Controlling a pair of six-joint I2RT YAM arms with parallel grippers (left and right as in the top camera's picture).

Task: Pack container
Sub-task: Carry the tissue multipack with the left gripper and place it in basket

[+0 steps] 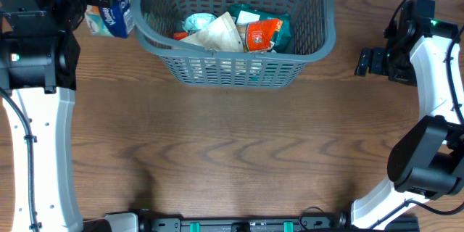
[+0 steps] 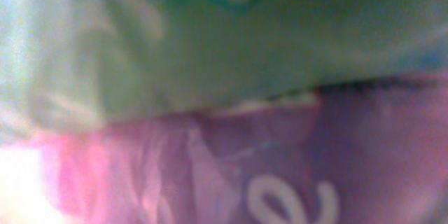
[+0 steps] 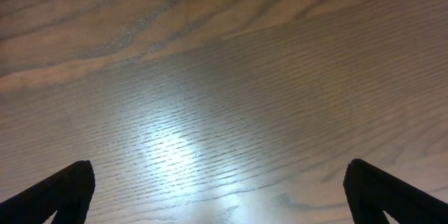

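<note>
Blurred green and purple wrapping (image 2: pixel 224 49), perhaps packets, fills the left wrist view.

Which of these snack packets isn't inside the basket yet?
The blue and white plastic packet, beside the left rim of the dark grey slotted plastic basket; the orange packet, green packet and beige packet lie inside.

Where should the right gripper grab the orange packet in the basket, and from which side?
Probably its exposed upper edge, coming straight down. The basket's walls block a sideways approach, and the orange packet sits wedged between the beige packet and the green packet. The right gripper is open; the left gripper holds a blue packet.
</note>
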